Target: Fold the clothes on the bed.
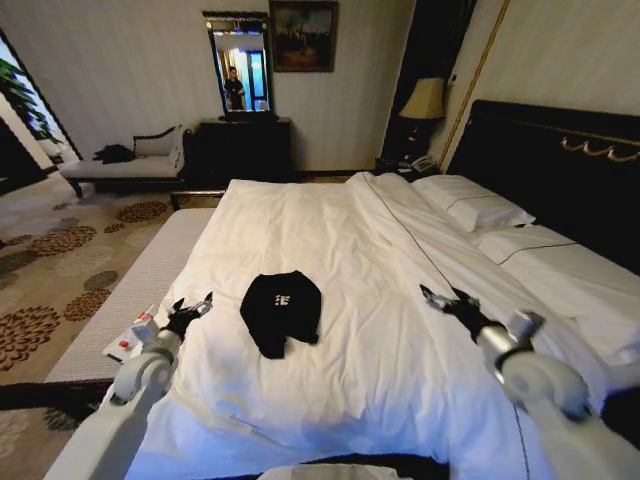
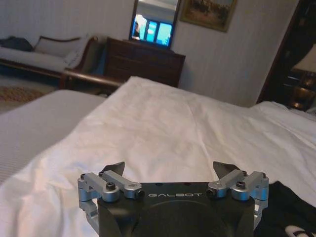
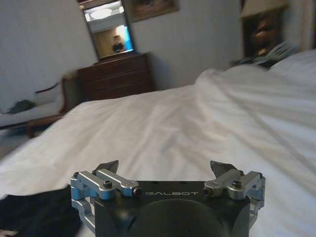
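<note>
The clothes point(image 1: 280, 310), a black T-shirt with small white lettering, lie flat on the bed point(image 1: 330, 250) near its foot, between my two arms. My left gripper point(image 1: 190, 308) hovers open to the left of the shirt, a short gap away. On the other side my right gripper point(image 1: 440, 297) is open too, farther from the shirt and above the white duvet. In the left wrist view the open left gripper point(image 2: 169, 168) points along the bed, and a corner of the clothes point(image 2: 289, 207) shows beside it. The right wrist view has the open right gripper point(image 3: 164, 167) with the clothes point(image 3: 37, 212) at its side.
White pillows point(image 1: 475, 205) and a dark headboard point(image 1: 560, 170) are at the right. A pale bench point(image 1: 135, 290) with small items point(image 1: 135, 335) runs along the bed's left side. A dark dresser point(image 1: 245, 150) with a mirror and a chaise longue point(image 1: 125, 165) stand by the far wall.
</note>
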